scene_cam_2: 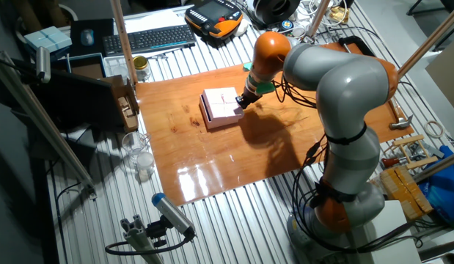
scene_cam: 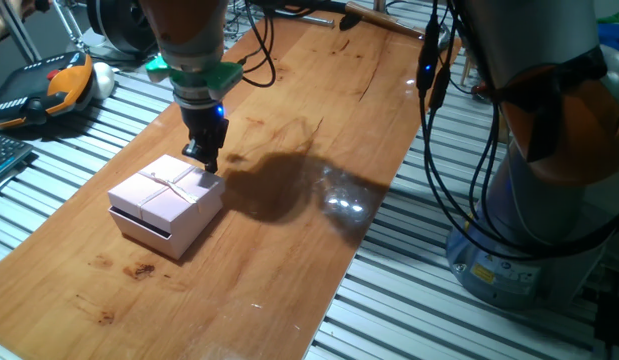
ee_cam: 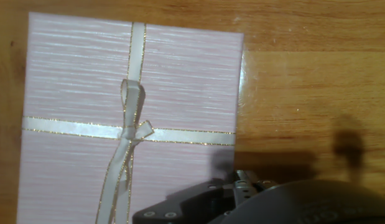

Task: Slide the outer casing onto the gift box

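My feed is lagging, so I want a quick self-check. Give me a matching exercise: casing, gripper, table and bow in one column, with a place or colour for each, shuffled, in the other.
Things:
1. casing
2. gripper
3. table
4. bow

Descriptions:
A. brown wood, glare patch
B. at the ribbon crossing
C. pale pink, ribboned top
D. black, at the casing's edge

Pairs: 1-C, 2-D, 3-A, 4-B

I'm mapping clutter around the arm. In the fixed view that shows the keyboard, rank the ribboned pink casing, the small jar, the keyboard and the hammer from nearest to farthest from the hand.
1. Outer casing, right beside the hand.
2. Small jar, off the board's far left corner.
3. Keyboard, behind the jar.
4. Hammer, at the board's edge on the opposite side, beyond the arm.
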